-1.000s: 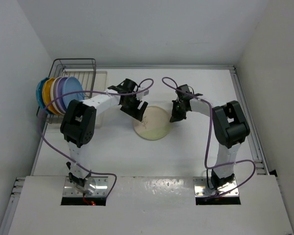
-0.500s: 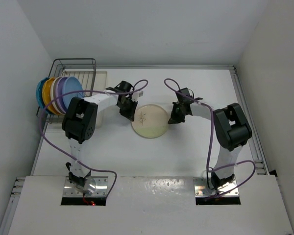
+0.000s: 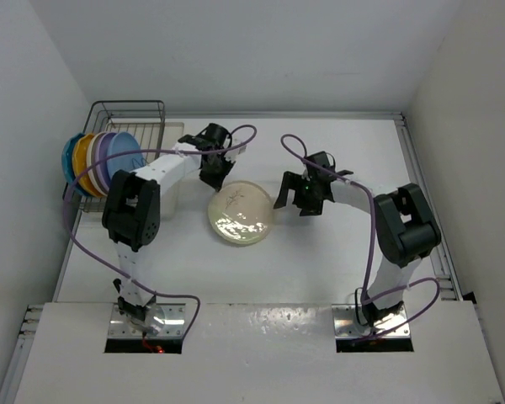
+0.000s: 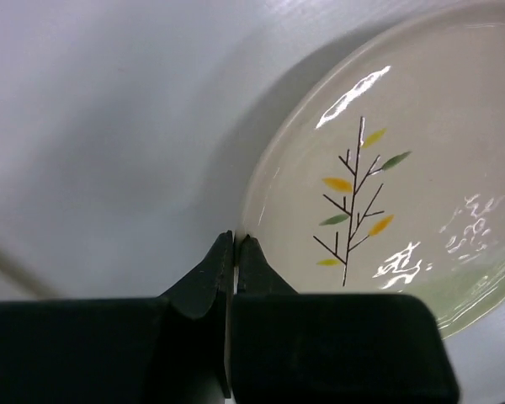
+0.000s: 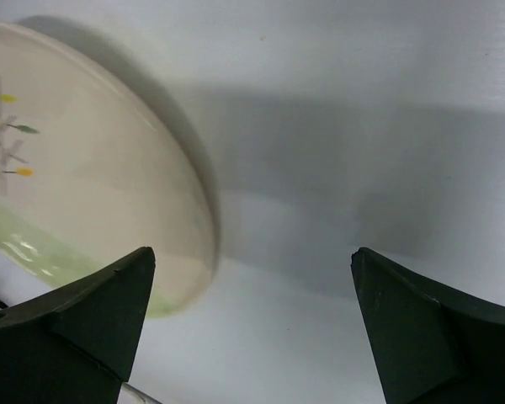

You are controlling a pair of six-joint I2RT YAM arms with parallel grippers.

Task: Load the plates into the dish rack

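Observation:
A cream plate with a sprig pattern (image 3: 240,215) hangs slightly tilted over the table's middle. My left gripper (image 3: 214,178) is shut on its far-left rim. In the left wrist view the fingertips (image 4: 236,239) pinch the rim of the plate (image 4: 387,194). My right gripper (image 3: 293,201) is open just right of the plate and holds nothing. In the right wrist view the gripper (image 5: 252,257) has the plate (image 5: 84,194) off beside its left finger. The dish rack (image 3: 130,106) stands at the back left. Teal (image 3: 69,160), orange (image 3: 84,154), lilac (image 3: 103,148) and blue (image 3: 123,156) plates stand in it.
A flat cream tray (image 3: 173,135) lies under and beside the rack. White walls close in on the left, back and right. A raised rail (image 3: 421,181) runs along the table's right edge. Purple cables loop over both arms.
My right gripper let go of the plate's right rim and opened wide. My left gripper shut on the left rim and moved the plate to the left.

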